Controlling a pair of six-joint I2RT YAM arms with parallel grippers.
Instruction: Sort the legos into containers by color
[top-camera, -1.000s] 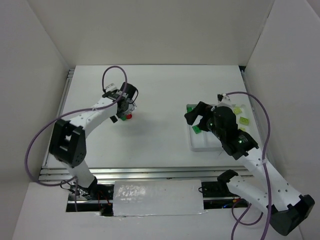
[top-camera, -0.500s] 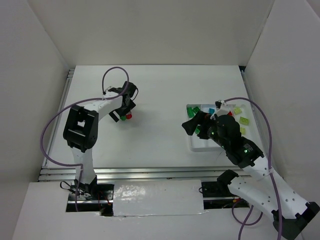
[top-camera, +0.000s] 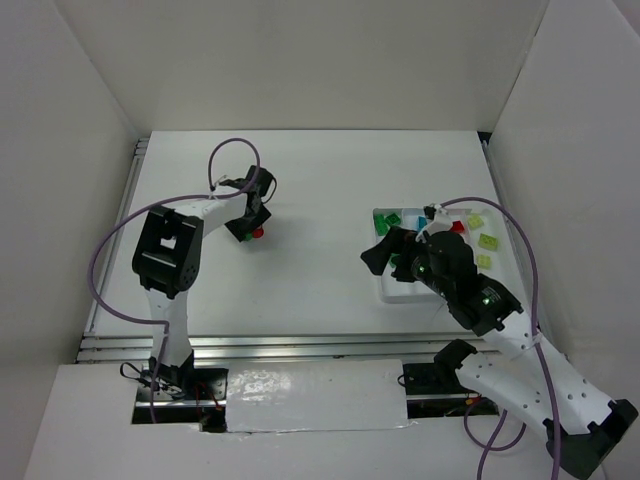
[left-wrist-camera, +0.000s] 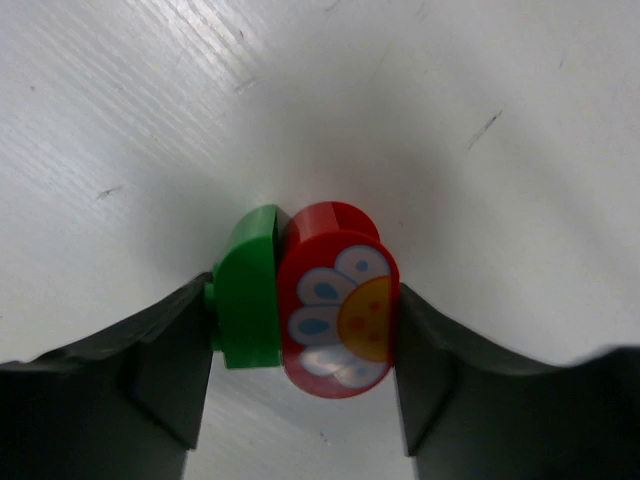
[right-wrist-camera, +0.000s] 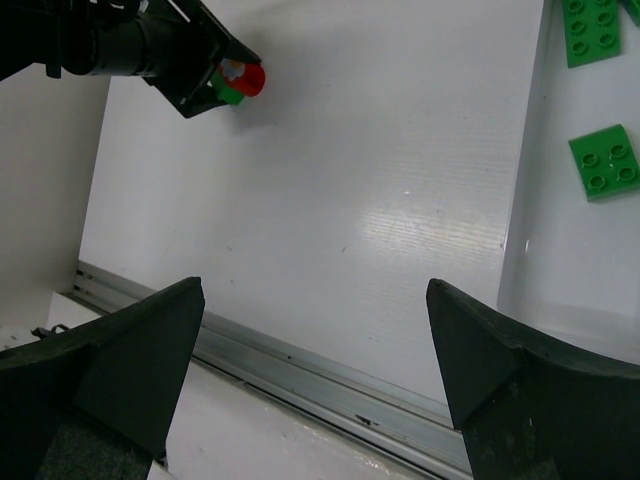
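Red flower brick (left-wrist-camera: 340, 300), green brick (left-wrist-camera: 248, 290) pinched between left jaws; right jaws apart near tray (top-camera: 400, 290).

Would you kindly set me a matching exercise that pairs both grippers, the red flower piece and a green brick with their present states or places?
Column one:
1. left gripper
2. right gripper
3. square green brick
4. red flower piece

Column two:
A. open, holding nothing
B. lying in the white tray
C. closed on two pieces
D. pressed against a rounded green piece

Pairs: 1-C, 2-A, 3-B, 4-D.
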